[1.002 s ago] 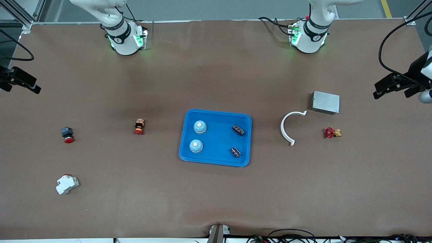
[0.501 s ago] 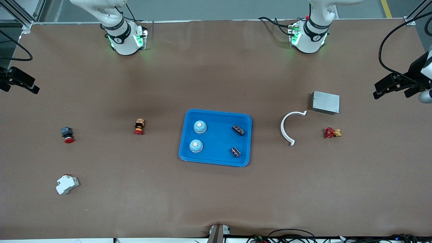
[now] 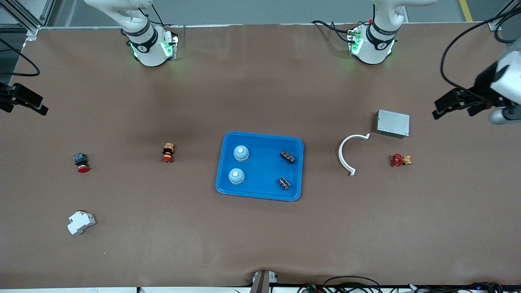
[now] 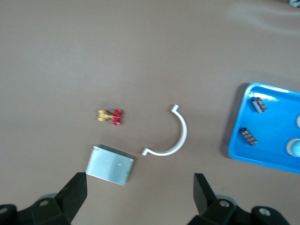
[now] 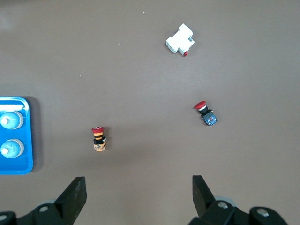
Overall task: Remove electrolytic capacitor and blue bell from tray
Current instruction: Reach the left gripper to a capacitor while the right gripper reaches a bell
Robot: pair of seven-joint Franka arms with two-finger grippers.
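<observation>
A blue tray point(image 3: 264, 167) lies mid-table. In it stand two light-blue bells point(image 3: 241, 153) point(image 3: 236, 176) toward the right arm's end. Two dark capacitors point(image 3: 287, 156) point(image 3: 284, 183) lie toward the left arm's end. My left gripper point(image 3: 454, 112) is open and empty in the air, over the table's edge at the left arm's end, near a silver box point(image 3: 392, 123). Its wrist view point(image 4: 138, 197) shows the tray point(image 4: 276, 123) and capacitors point(image 4: 258, 104). My right gripper point(image 3: 22, 106) is open and empty over the table's edge at the right arm's end. Its wrist view point(image 5: 136, 194) shows the tray point(image 5: 27, 140) and bells point(image 5: 10, 121).
A white curved clip point(image 3: 346, 152) and a red-and-brass valve point(image 3: 400, 160) lie toward the left arm's end. A red-and-orange push button point(image 3: 167, 152), a red-capped switch point(image 3: 81, 162) and a white breaker point(image 3: 80, 222) lie toward the right arm's end.
My left gripper has shifted a little toward the silver box. My right gripper has barely moved. Nothing on the table has moved.
</observation>
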